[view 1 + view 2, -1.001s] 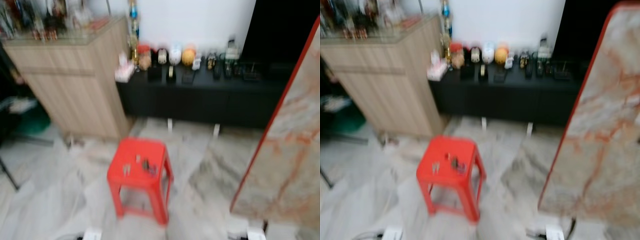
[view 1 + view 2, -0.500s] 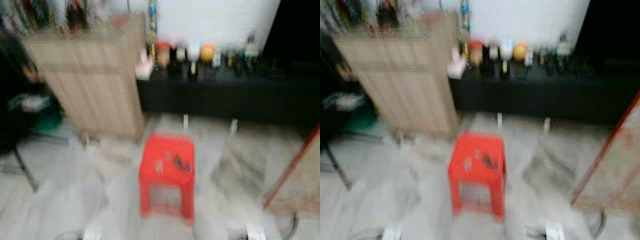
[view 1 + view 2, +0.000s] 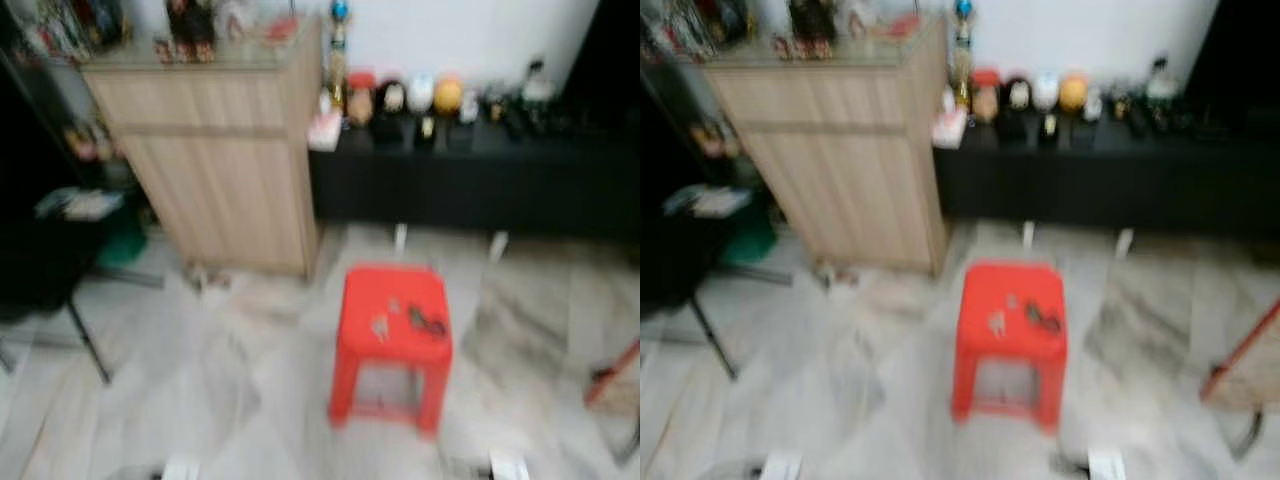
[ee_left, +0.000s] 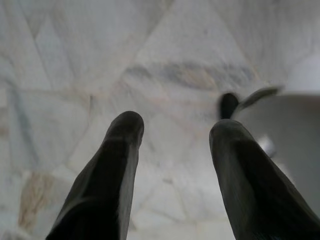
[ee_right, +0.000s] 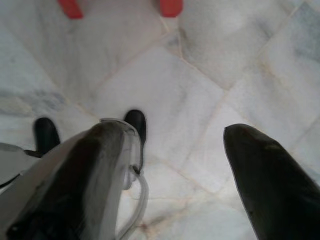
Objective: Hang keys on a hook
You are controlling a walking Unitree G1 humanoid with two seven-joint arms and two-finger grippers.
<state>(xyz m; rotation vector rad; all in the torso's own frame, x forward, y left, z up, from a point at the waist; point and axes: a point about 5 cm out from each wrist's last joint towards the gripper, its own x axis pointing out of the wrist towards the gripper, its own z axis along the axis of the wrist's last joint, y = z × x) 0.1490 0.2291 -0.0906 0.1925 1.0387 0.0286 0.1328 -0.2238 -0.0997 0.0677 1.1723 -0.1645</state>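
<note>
A stool [image 3: 392,330] stands on the floor [image 3: 200,390] in front of the robot. Keys [image 3: 427,322] lie on top of the stool. Behind it runs a low table [image 3: 480,180] with small things [image 3: 420,95] on it. A cabinet [image 3: 220,160] stands to the left of the table.

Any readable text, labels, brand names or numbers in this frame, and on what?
None can be read.
Items on the black sideboard: too blurred to show any lettering.
Items on top of the wooden cabinet: blurred, nothing legible.
Red stool: no print visible.
</note>
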